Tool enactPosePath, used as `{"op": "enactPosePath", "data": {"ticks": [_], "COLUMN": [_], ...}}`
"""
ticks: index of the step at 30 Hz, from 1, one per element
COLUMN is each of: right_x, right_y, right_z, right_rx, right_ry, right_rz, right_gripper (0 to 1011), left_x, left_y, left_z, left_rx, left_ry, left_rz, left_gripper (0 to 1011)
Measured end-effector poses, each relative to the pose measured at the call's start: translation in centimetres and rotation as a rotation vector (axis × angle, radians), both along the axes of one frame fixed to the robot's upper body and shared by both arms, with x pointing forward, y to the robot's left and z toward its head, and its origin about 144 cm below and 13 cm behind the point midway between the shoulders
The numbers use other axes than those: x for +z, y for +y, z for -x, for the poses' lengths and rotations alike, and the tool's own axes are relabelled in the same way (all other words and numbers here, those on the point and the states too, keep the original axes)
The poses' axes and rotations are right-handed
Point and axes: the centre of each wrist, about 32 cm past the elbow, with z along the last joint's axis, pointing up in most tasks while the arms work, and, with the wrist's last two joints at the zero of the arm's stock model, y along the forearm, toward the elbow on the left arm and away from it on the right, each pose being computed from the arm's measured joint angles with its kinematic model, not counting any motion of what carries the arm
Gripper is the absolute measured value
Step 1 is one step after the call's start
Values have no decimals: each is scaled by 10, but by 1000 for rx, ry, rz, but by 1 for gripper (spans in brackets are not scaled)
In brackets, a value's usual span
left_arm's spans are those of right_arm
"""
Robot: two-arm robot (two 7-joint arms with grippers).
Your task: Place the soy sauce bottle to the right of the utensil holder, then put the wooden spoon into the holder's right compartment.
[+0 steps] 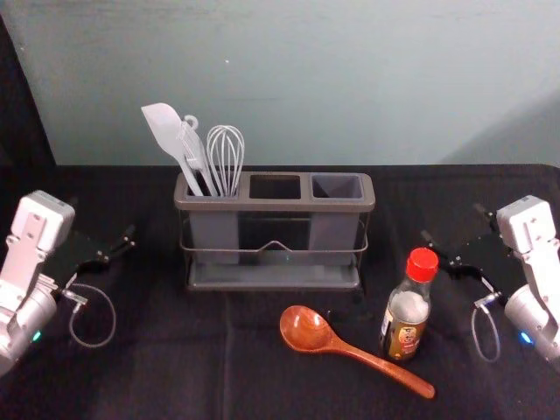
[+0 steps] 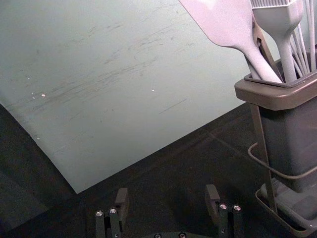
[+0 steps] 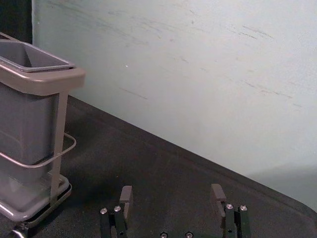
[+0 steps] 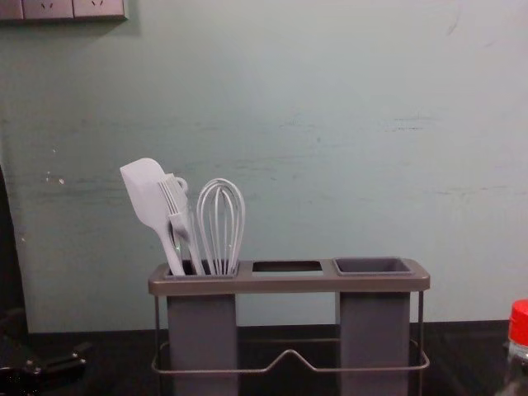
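Left gripper [image 1: 102,218]: 9 o'clock of the utensil holder [image 1: 274,205], well apart. Its fingers [image 2: 122,201] are spread wide in the left wrist view, dark cloth [image 1: 166,350] between them; hand empty. Right gripper [image 1: 452,222]: 3 o'clock of holder, well apart, also empty, fingers [image 3: 127,196] spread wide in its wrist view.

Soy sauce bottle [image 1: 409,306], red cap on, upright on cloth at holder's 4 o'clock. Wooden spoon [image 1: 341,346] lies at 5 o'clock, bowl end nearer holder, handle running toward 4 o'clock past the bottle's front. Handle close by bottle; contact, cannot tell.

Head view gives spoon at full length. Chest view gives bottle's cap and upper part at the 4 o'clock edge, plus wall sockets [image 4: 62,8] at 11. Left wrist view: left compartment [image 1: 214,229] up close, with spatula [image 1: 166,131], brush [image 4: 177,206] and whisk [image 1: 226,157] standing in it. Right wrist view looks into the right compartment [image 1: 332,229], which stands empty.
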Motion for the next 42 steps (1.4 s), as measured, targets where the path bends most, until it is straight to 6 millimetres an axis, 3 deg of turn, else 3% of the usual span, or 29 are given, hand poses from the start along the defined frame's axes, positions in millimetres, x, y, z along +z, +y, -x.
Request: {"op": "enactPosePath", "data": {"ticks": [42], "right_x": [0], "right_y": [0], "right_z": [0], "right_rx": [0], "right_ry": [0], "right_rz": [0], "right_gripper": [1003], "left_x": [0], "left_y": [0], "left_z": [0], "left_rx": [0], "left_ry": [0], "left_rz": [0], "left_gripper": [1011]}}
